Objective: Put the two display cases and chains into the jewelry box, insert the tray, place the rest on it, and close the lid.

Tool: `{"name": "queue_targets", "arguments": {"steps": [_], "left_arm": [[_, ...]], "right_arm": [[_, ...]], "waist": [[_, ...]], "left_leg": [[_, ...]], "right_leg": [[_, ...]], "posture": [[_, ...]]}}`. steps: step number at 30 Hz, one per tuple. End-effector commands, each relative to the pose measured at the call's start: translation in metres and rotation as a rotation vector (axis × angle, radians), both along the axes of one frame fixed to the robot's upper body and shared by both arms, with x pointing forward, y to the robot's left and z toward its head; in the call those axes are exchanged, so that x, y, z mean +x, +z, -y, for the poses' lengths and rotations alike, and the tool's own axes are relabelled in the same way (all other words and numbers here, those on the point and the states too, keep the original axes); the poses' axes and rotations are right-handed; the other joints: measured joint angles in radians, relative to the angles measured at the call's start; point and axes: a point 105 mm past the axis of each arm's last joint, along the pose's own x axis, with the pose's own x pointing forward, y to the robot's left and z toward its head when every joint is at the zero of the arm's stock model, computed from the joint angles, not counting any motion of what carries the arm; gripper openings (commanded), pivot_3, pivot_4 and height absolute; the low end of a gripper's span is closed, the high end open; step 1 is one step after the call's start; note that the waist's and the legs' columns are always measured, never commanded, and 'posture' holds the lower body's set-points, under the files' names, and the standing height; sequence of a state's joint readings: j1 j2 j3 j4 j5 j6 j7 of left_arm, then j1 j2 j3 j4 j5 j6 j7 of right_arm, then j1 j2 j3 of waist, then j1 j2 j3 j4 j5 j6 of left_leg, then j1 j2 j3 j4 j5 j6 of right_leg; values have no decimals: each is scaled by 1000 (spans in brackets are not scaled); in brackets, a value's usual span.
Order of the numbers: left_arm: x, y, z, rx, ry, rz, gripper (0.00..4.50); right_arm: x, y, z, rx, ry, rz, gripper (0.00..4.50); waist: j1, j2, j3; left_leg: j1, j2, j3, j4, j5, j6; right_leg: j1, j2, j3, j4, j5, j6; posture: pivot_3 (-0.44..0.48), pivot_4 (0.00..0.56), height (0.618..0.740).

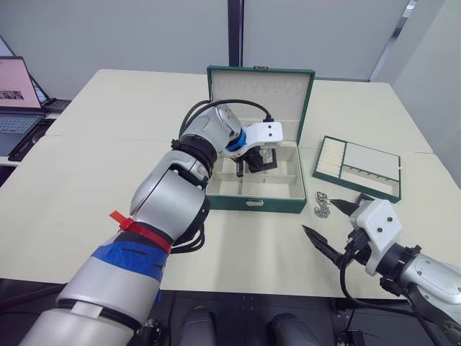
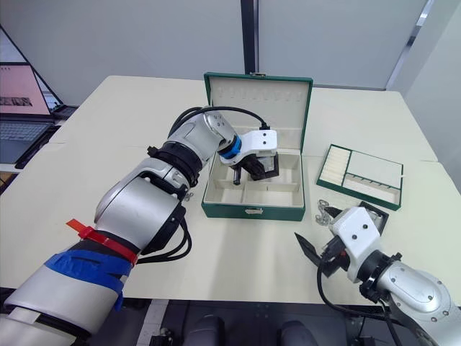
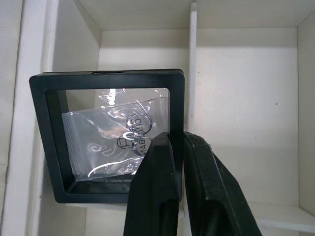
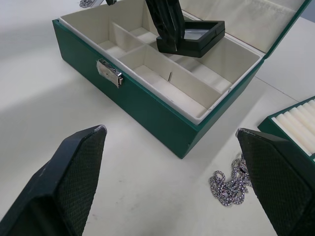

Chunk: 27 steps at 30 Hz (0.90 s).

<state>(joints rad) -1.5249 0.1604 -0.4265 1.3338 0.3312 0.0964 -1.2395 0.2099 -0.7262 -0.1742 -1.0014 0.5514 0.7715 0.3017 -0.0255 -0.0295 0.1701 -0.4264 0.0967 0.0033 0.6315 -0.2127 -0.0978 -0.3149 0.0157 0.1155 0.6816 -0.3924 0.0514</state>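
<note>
Table (image 1: 86, 180) space is shared by the jewelry box (image 1: 253, 203), which stands in the middle with its lid (image 1: 261, 94) raised upright, and the tray (image 1: 358, 167), which is left just beside it on the right, not yet inserted. The box is probably kept open and free of the tray so that the deep compartments can be filled first. One display case (image 3: 108, 135) is held by its frame edge between the closed fingers of the left gripper (image 3: 174, 162), and it is hung a little tilted over a back compartment of the box; it is judged that it is being lowered there. A small plastic bag is seen behind its window. The right gripper (image 4: 172, 162) is kept wide open near the box front, with a chain (image 4: 231, 184) lying on the table near it, beside the tray, likely the next thing to be taken.
</note>
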Motion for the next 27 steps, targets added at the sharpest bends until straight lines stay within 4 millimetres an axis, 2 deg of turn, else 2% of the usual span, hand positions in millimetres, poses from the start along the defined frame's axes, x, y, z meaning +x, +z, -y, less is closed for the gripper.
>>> {"name": "queue_targets", "arguments": {"steps": [1,2,5,14,19,21,23,25,26,27], "left_arm": [[1,5,4,-2,-15,26,24],[0,5,3,0,-16,20,24],[1,3,3,1,-13,22,864],[-1,6,3,-24,-10,0,3690],[-8,29,1,-122,-31,-70,3690],[-16,53,-3,-230,-85,-118,3690],[-24,69,-16,-303,-141,-152,3865],[-29,73,-31,-321,-159,-150,4189],[-34,74,-46,-342,-147,-143,4489],[-41,73,-54,-351,-144,-148,4489]], "right_arm": [[-5,14,-5,-8,27,74,4500],[-5,14,-5,-8,28,74,4500],[-6,14,-5,-9,35,75,4500],[-7,15,-7,-14,56,76,4500],[-7,19,-11,-4,86,88,4500],[-7,21,-14,15,106,84,4500],[-8,20,-16,42,134,60,4500],[-10,18,-17,66,155,32,4500],[-10,17,-18,75,167,16,4500],[-10,16,-18,80,174,5,4500]], "waist": [[0,0,0],[0,0,0],[0,0,0],[0,0,0],[-1,0,0],[-4,0,0],[-5,1,0],[-6,2,-1],[-7,6,-3],[-9,9,-5]], "left_leg": [[0,0,0,0,0,0],[0,0,0,0,0,0],[0,0,0,0,0,0],[0,0,0,0,0,0],[0,0,0,0,0,0],[0,0,0,0,0,0],[0,0,0,0,0,0],[0,1,0,-1,0,0],[0,1,0,-1,0,0],[0,1,1,-1,0,0]], "right_leg": [[0,0,0,0,0,0],[0,0,0,0,0,0],[0,0,0,0,0,0],[0,0,0,0,0,0],[0,0,0,0,0,0],[0,0,0,0,0,0],[-1,0,0,1,0,0],[-1,0,0,1,0,0],[0,0,0,1,0,0],[0,0,0,0,0,0]], "posture": [[0,150,740],[0,150,740],[0,150,740],[0,150,740],[0,150,740],[0,150,740],[0,150,740],[0,150,740],[0,150,740],[0,150,740]]}}
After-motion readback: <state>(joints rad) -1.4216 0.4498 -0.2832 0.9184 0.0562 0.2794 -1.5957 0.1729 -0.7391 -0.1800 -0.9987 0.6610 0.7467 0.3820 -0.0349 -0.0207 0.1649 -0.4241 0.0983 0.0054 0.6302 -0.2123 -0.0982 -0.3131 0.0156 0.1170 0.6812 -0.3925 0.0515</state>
